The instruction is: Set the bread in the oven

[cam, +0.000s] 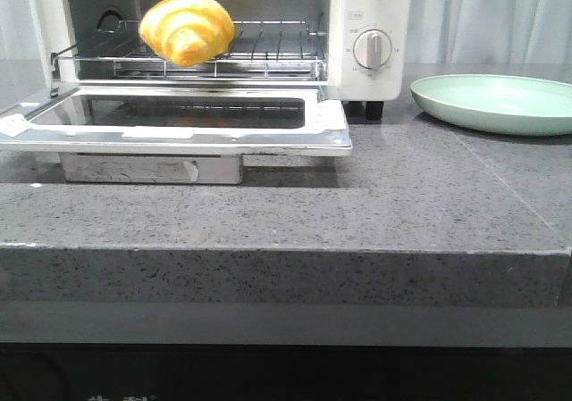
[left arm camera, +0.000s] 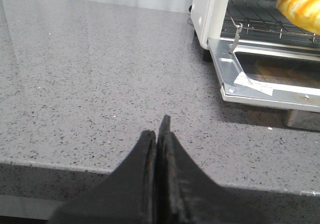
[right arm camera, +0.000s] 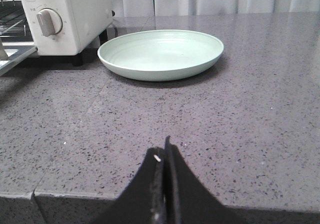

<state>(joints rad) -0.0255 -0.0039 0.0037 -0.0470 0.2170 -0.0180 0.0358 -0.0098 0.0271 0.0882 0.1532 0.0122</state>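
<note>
Front view, item one: the oven [cam: 371,35], white, stood at the back of the grey speckled countertop [cam: 357,204] with its glass-windowed door [cam: 179,120] folded down flat and open toward the camera. A round dial [cam: 373,49] sat on its right-hand control panel, with part of a second dial above it at the frame's edge. One black foot showed under the right corner.

Item two: the bread [cam: 187,28], glossy golden-yellow with orange-brown ridges, lay on the wire rack [cam: 268,48] inside the oven cavity, toward the rack's left half and near its front edge.

Item three: a pale green round plate [cam: 496,104] rested on the countertop just to the right of the oven, with nothing on it.

Left wrist view: the left gripper [left arm camera: 159,134] had its dark fingers pressed together, clenched on nothing, above the near edge of the countertop, well apart from the open door. The bread was partly in sight on the rack.

Right wrist view: the right gripper [right arm camera: 165,151] likewise had its fingers closed tight with nothing between them, pointed toward the plate and apart from it.
</note>
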